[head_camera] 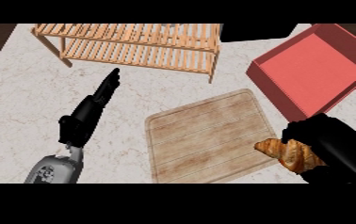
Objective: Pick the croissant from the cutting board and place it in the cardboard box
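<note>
- A golden-brown croissant sits in the grasp of the robot's right hand at the lower right of the head view, its pointed end reaching over the right edge of the cutting board.
- The right hand's black fingers curl round the pastry and hide its far end; whether the croissant touches the board or is lifted clear of it cannot be told.
- The cutting board, a pale plank with rounded corners and a groove along its rim, lies tilted on the counter with its top bare.
- Just beyond the board's upper right corner stands the cardboard box, red inside and out and open at the top, with nothing showing on its floor; the right hand is close below its near wall.
- The left hand rests well apart on the left of the view, fingers straight and together, pointing up the counter and holding nothing, with its grey forearm coming in from the lower edge.
- A slatted wooden rack with two tiers stands along the back left.
- A dark object lies between the rack and the box at the top edge; what it is cannot be made out.
- Everything rests on a pale, marble-veined counter.
</note>
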Robot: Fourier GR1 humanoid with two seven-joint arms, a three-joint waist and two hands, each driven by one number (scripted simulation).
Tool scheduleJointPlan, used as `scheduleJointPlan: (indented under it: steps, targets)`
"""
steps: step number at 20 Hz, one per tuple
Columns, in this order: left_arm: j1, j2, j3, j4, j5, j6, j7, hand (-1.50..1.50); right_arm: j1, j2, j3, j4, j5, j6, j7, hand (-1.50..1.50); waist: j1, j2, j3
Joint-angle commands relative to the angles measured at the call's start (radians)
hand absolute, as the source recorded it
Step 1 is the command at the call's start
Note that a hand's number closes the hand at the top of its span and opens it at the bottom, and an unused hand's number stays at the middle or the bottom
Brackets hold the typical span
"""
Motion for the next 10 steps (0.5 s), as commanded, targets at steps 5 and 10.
scheduleJointPlan:
  steps: [5,10]
  targets:
    - [0.011,0.022,0.032,-0.032,0.009,0.006,0.024,0.0,0.121,-0.197,-0.314,-0.003,-0.45,0.012,-0.41,1.5,-0.022,-0.008,0.0]
    - [0.037,0.008,0.024,-0.013,-0.001,0.013,0.002,0.0,0.235,-0.261,-0.553,0.121,-0.704,0.13,-0.606,1.5,-0.038,-0.007,-0.003]
